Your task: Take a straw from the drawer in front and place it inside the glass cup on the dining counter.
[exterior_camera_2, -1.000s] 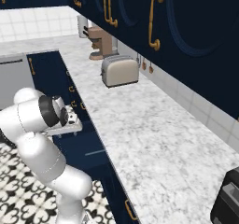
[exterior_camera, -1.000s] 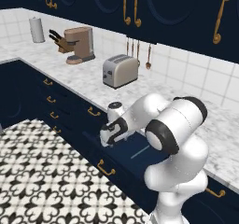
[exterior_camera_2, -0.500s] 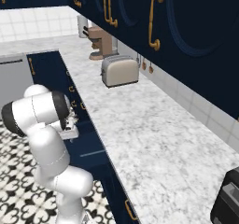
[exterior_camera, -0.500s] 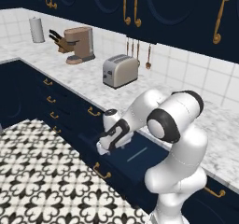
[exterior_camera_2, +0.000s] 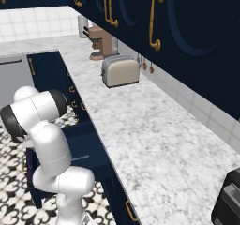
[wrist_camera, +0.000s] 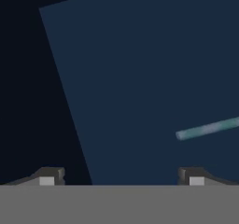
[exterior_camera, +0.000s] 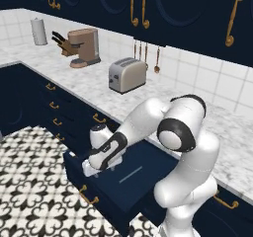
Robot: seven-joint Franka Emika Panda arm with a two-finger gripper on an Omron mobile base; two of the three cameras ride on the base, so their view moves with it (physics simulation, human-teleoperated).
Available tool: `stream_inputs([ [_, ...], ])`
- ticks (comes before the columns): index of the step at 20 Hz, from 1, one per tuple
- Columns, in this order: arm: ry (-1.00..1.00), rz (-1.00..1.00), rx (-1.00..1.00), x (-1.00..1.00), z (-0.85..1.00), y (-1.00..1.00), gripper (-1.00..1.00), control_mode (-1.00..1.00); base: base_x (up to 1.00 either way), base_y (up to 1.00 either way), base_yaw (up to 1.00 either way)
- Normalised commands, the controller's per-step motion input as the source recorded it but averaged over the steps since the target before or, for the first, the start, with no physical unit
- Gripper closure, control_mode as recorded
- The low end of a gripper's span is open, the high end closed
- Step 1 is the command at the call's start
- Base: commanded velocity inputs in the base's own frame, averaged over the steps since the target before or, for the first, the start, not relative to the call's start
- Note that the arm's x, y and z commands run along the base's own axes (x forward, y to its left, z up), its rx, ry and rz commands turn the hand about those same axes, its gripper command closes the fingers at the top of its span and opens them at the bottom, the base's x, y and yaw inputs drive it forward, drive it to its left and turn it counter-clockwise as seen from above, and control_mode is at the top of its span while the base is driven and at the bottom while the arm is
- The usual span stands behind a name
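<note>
Inside the open drawer: the straw (exterior_camera: 130,174) lies flat on the dark blue floor, a thin pale stick; in the hand view its end (wrist_camera: 207,128) shows to the right, ahead of the right fingertip and untouched.
Drawer: the drawer (exterior_camera: 148,159) stands pulled out below the counter, with its brass handle (exterior_camera: 88,195) on the front.
Hand: the hand (exterior_camera: 101,166) hangs low over the left part of the drawer, just beside the straw's left end; in the hand view (wrist_camera: 121,176) the two tips stand wide apart with nothing between them.
Change from half a second ago: the hand has moved outward, away from the counter, with the opening drawer and the elbow has swung further over the drawer; one second ago the hand was nearer the counter still.
Straw, compared with then: same spot and same angle in the drawer.
Counter: the marble counter (exterior_camera: 94,85) carries a toaster (exterior_camera: 127,75), a coffee machine (exterior_camera: 84,47) and a knife block (exterior_camera: 63,42), all well apart from the drawer.
Floor: black-and-white patterned tiles (exterior_camera: 34,181) in front of the drawer.
</note>
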Motion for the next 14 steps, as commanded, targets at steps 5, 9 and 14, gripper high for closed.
stream_inputs([
  [5, 0.0, -0.02, 0.09, -0.6, 0.46, 0.26, -1.0, -1.0, 0.0, 0.0, 0.0],
  [9, 0.0, -0.21, 0.0, -0.06, 0.26, -0.72, -1.0, -1.0, 0.0, 0.0, 0.0],
  [14, 0.0, -0.25, 0.0, 0.03, 0.02, -0.88, -1.0, -1.0, 0.0, 0.0, 0.0],
])
